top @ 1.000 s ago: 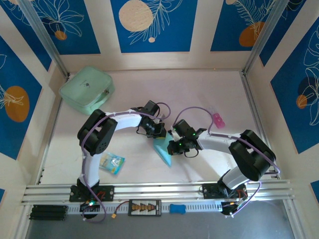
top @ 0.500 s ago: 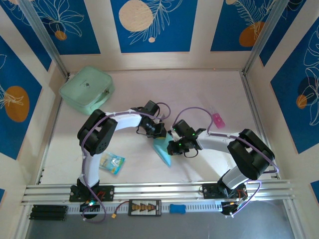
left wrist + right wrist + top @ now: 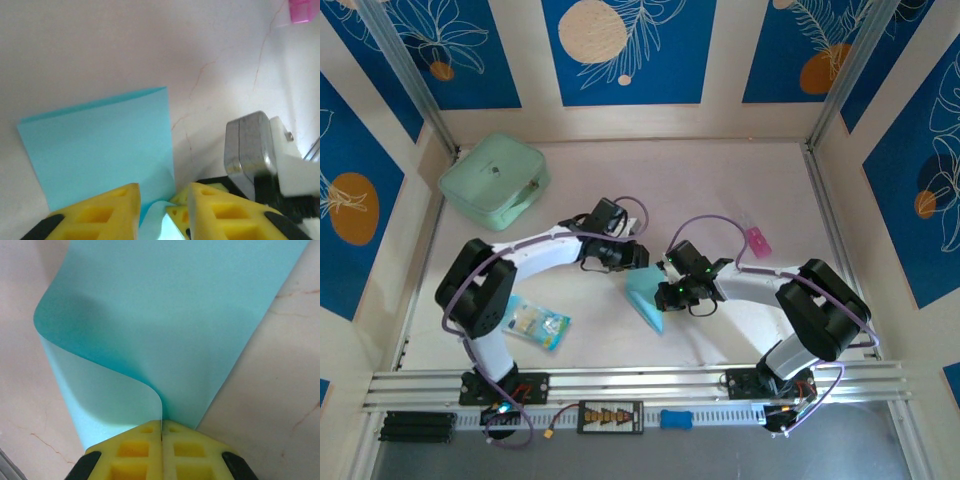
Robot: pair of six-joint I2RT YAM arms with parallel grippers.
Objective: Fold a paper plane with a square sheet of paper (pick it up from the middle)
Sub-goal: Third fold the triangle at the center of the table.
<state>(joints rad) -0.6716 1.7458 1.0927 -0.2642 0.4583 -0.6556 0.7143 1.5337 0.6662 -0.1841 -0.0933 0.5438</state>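
Two grippers: the left gripper (image 3: 632,256) and the right gripper (image 3: 665,292) face each other near the middle of the pale marbled worktop (image 3: 720,180).
Right gripper grip: yellow fingers (image 3: 142,437) pressed together, pinching the edge of a thin light-blue square sheet of paper (image 3: 175,315).
Left gripper grip: yellow fingers (image 3: 110,210) parted by a narrow gap, clamping nothing; a curled bit of the sheet shows through the gap.
Sheet: doubled over, the upper layer curling up from the right gripper's pinch, the rest flat on the worktop between the two grippers.
Mint-green rounded zip pouch (image 3: 492,180): far-left corner, well apart from the sheet.
Small printed blue-and-white packet (image 3: 538,325): beside the left arm's base.
Small pink item (image 3: 758,241): beyond the right arm.
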